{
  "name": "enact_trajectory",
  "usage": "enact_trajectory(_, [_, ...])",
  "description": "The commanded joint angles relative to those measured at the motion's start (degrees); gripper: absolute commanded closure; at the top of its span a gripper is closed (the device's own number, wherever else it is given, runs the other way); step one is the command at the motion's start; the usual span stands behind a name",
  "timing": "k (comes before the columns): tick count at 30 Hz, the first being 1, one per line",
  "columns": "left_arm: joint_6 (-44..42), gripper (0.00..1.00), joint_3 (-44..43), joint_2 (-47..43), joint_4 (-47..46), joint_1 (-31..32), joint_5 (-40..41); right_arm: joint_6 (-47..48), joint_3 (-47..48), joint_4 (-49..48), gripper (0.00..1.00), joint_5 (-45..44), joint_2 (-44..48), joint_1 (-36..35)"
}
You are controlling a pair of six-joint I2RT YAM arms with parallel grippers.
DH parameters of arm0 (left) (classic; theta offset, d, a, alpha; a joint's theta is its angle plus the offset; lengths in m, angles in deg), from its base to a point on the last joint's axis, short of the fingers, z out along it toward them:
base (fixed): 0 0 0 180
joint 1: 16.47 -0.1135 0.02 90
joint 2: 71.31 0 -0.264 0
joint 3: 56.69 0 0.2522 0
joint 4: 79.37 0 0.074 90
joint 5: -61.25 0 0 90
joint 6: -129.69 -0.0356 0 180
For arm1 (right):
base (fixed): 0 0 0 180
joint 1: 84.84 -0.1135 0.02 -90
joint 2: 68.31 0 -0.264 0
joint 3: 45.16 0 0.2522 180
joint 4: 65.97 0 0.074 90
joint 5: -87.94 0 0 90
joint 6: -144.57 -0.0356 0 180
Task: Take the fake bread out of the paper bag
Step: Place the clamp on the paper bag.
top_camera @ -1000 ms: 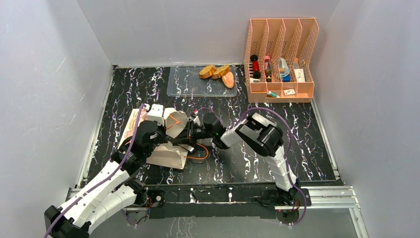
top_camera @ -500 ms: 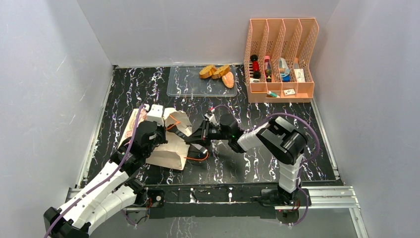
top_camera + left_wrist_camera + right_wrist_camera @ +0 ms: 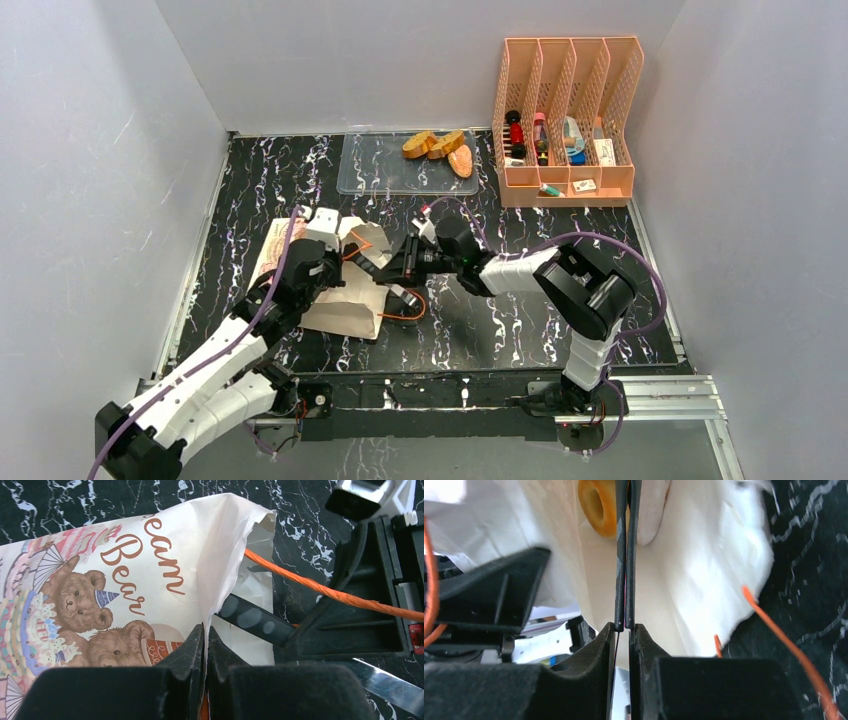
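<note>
While left claw [image 3: 205,630] clamps torn lip of paper bag [image 3: 150,570], mouth gaping toward right, right claw [image 3: 625,490] sits outside mouth, fingers all but together, black tongs held between them reaching in. Ring doughnut [image 3: 596,505] beside tongs, deeper in bag, toward left. Right arm nearer. Bag long axis left-right on counter [image 3: 500,330]. Right wrist view shows doughnut; top view hides it under paper.

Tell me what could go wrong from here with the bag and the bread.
The tongs in the right jaws look almost shut beside the doughnut; if the pinch is poor, it may drop deeper inside the bag.
The left jaws pinch only the bag's thin rim, so the paper could tear or slip free.
The cord lies across the right jaws' body and could snag on withdrawal.
</note>
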Motion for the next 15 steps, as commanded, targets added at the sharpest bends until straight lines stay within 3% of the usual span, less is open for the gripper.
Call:
enact_trajectory(1, [0.0,1.0,-1.7,2.9,-4.1,0.4,-3.5,10.2,8.2,8.3,0.88,-5.8,0.6,-2.2])
enact_trajectory(8, [0.0,1.0,-1.8,3.4,-4.6,0.3,-4.0,21.1,17.8,12.0,0.85,-8.8,-11.3,-3.5])
enact_trajectory(11, [-0.6,1.0,-1.9,3.3,-4.3,0.3,-2.7,32.0,23.9,21.9,0.86,-15.5,-14.5,-4.8])
enact_trajectory(15, [-2.6,1.0,-2.3,3.9,-4.4,0.3,-2.0,40.3,25.1,24.6,0.85,-25.9,-14.6,-6.0])
